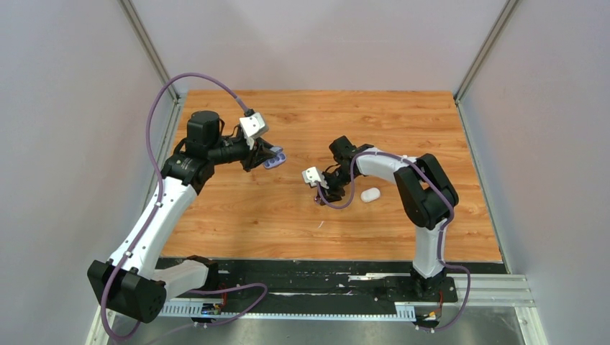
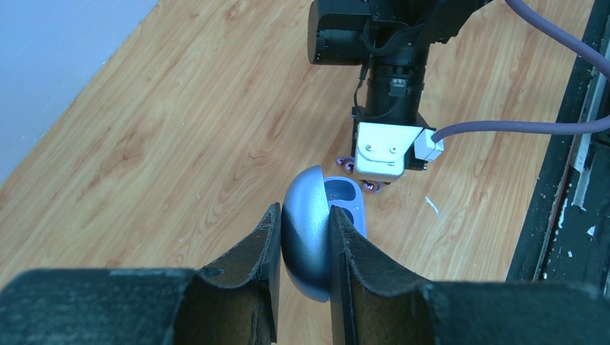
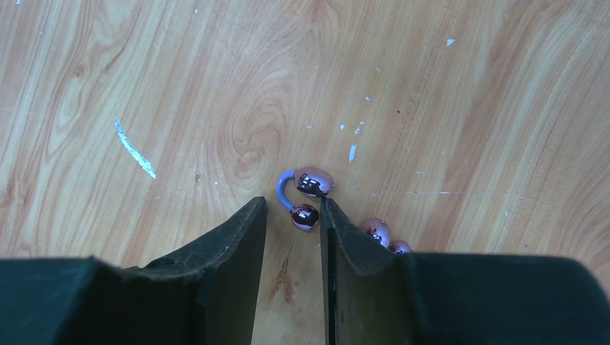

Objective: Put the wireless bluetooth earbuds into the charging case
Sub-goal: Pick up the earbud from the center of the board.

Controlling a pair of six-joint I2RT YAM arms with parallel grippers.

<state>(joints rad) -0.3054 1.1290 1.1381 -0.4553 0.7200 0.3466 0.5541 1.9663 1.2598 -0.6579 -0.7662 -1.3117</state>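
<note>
My left gripper (image 1: 267, 157) is shut on the open blue-purple charging case (image 1: 276, 160) and holds it above the table. In the left wrist view its fingers (image 2: 270, 241) clamp the domed lid (image 2: 306, 244), and the base with its empty wells (image 2: 347, 201) points away. My right gripper (image 1: 321, 194) points down at the table, open with a narrow gap (image 3: 291, 210). A dark purple earbud with a curved hook (image 3: 308, 188) lies at its fingertips. A second purple earbud (image 3: 377, 231) lies beside the right finger. The white earbuds are not in view.
A closed white oval case (image 1: 370, 195) lies on the wood table just right of the right gripper. A small white fleck (image 1: 320, 224) lies nearer the front. Grey walls enclose the table on three sides, and a black rail (image 1: 309, 277) runs along the front edge.
</note>
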